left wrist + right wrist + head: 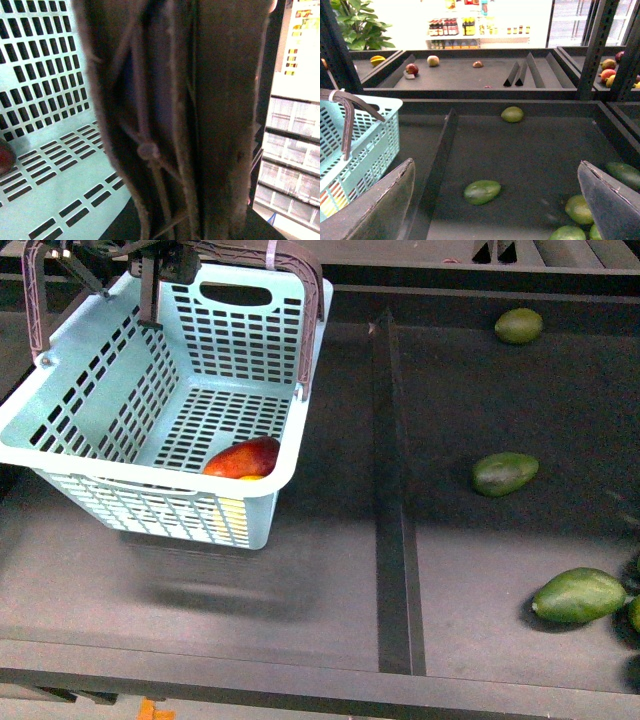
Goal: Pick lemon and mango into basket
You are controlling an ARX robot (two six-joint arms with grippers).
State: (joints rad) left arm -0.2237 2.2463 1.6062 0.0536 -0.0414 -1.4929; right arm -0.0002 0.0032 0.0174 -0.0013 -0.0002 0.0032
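Three views are logged, the basket [150,410] taken as landmark throughout.

Front view: the basket is seen tilted and raised off the dark shelf [330,570], a shadow lying beneath it. The mango [243,458] rests inside on the lattice floor, against the near right corner. A sliver of yellow shows just below the mango at the wall, probably the lemon [250,477], though too little is exposed to be sure. The brown handles [305,300] are drawn together above the rim, where the left gripper [150,260] is partly seen at the frame's top edge. Three green fruits [505,473] lie well right of the basket, beyond the shelf divider [392,490].

Left wrist view: the frame is filled by the brown handles [200,120], bound with zip ties [147,150], very close to the lens. The left gripper itself is not shown here; closure around the handles is judged likely from the lifted basket, but the jaws cannot be read. Basket wall and floor appear behind.

Right wrist view: the right gripper [497,200] is held with jaws spread wide and nothing between them, hovering right of the basket [365,145] over the green fruits [482,192].

Step judged: both fruits seem loaded, so carrying the basket is in hand. The next move calls for a steady, level lift so that nothing rolls out.
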